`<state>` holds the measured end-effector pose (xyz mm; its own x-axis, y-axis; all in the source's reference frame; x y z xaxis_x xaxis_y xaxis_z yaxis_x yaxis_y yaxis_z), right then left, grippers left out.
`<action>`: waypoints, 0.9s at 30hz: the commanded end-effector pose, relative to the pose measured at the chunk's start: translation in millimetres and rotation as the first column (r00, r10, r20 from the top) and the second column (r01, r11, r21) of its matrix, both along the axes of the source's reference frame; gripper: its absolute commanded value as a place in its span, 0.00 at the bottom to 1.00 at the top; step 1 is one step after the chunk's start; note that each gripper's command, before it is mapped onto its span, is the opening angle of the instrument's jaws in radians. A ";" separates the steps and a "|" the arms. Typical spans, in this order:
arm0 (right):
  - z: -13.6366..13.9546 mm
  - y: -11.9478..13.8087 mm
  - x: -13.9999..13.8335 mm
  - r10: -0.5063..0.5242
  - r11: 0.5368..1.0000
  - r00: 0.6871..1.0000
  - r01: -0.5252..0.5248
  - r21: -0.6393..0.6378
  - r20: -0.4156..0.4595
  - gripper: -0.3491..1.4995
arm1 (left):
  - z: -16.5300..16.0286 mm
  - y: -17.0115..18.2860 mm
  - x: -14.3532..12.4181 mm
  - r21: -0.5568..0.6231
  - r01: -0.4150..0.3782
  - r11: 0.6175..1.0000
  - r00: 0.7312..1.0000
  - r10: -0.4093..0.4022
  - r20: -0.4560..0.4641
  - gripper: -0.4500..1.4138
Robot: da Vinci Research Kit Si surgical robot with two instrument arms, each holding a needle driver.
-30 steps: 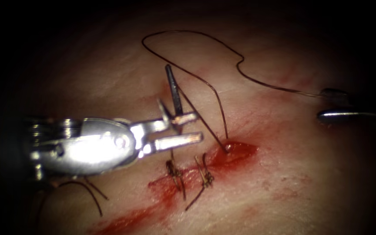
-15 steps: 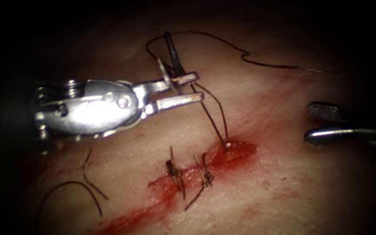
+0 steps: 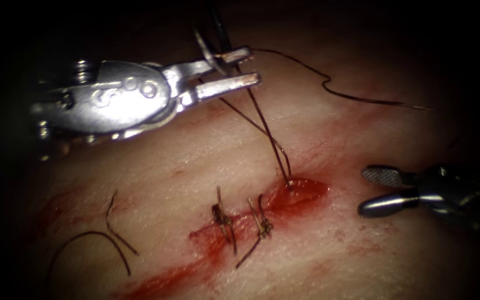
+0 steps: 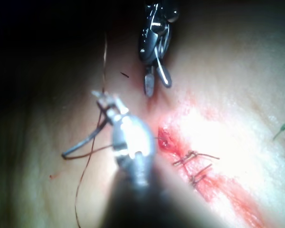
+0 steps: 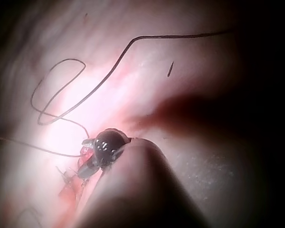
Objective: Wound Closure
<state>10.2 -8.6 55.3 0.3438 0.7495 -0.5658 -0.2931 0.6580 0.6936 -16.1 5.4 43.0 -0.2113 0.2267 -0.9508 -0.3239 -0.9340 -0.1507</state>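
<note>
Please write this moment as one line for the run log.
left hand: holds needle, clear of tissue | right hand: open, holds nothing, right of cut | thread: enters cut

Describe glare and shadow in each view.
Endoscope view: glare on the left tool, holding the needle partway along its curve, clear of the tissue; darkness rings the open, empty right tool. Left wrist view: glare washes tissue beside the cut. Right wrist view: shadow crosses tissue.

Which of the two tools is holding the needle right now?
The left tool, at the upper left, grips the needle near its middle, clear of the tissue. The right tool, right of the cut, has open jaws holding nothing.
</note>
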 end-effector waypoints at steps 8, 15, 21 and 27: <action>0.6 -1.2 1.4 -0.004 0.989 0.998 0.014 0.150 -0.069 0.92 | 6.4 -6.2 -1.1 -0.021 -0.122 0.992 0.991 0.123 0.052 0.00; 0.7 -0.9 0.9 0.006 0.964 0.993 0.027 0.266 -0.121 0.90 | 13.5 -12.7 -2.8 -0.030 -0.207 0.978 0.976 0.209 0.060 0.00; 0.6 -1.4 -0.3 0.006 0.930 0.989 0.048 0.363 -0.146 0.90 | 15.9 -17.2 -6.1 -0.053 -0.226 0.973 0.972 0.229 0.060 0.00; 0.9 -2.6 -1.5 -0.006 0.879 0.983 0.094 0.468 -0.186 0.85 | 13.8 -18.4 -9.1 -0.111 -0.224 0.968 0.973 0.229 0.035 0.00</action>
<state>8.1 -10.7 55.5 0.3191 0.9262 -0.2008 -0.1109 0.2469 0.9627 -25.3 -12.6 55.8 -0.1993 0.0626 -0.9779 -0.0964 -0.9944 -0.0440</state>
